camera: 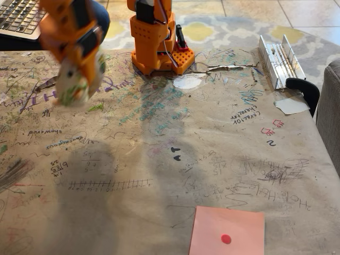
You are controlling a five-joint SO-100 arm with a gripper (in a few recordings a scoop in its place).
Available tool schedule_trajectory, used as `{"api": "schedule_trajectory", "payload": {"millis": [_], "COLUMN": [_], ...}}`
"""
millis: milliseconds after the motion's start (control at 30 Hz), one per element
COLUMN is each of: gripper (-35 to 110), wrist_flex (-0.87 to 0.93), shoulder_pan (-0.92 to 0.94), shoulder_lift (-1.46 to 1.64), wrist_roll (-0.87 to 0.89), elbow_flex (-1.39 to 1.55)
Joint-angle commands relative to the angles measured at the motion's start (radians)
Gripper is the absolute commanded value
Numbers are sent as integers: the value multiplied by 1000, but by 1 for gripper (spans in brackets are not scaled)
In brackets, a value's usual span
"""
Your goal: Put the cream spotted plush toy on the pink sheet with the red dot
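The cream spotted plush toy (pixel 74 79) hangs in the air at the upper left of the fixed view, blurred, with green spots showing on its pale body. My orange gripper (pixel 79 66) is shut on it from above, fingers on either side of the toy. The pink sheet with the red dot (pixel 227 231) lies flat at the bottom edge, right of centre, with its red dot (pixel 226 239) near the middle. The toy is far from the sheet, up and to the left of it.
The arm's orange base (pixel 158 50) stands at the back centre on a scribbled paper table cover. A white metal bracket (pixel 280 58) and a white paper scrap (pixel 291 105) lie at the back right. A laptop (pixel 18 18) sits at the top left corner.
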Motion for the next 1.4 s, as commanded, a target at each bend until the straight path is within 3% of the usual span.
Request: {"api": "schedule_trajectory", "payload": {"millis": [0,200,367,533,800,967,1067,1133,1167,1200,1233,1267,1367], "gripper": [0,0,0,0,0,0,0,0,3,24,37,39,43], "wrist_flex": [-40,100,117,161,158,29,-204,-388,-336,-152,155,261,11], "shoulder_pan": [-186,-454,-518,-600,-756,-805,-755,-721,-719,-712,-706,-678,-612], "shoulder_lift": [535,845,1089,1232,1295,1273,1089,707,357,-41,-462,-664,-400], "wrist_roll": [371,959,1230,1342,1381,1350,1342,1348,1331,1305,1273,1267,1189], "elbow_flex": [167,78,-28,-242,-554,-431,-279,-316,-522,-884,-1442,-1703,-1019]}}
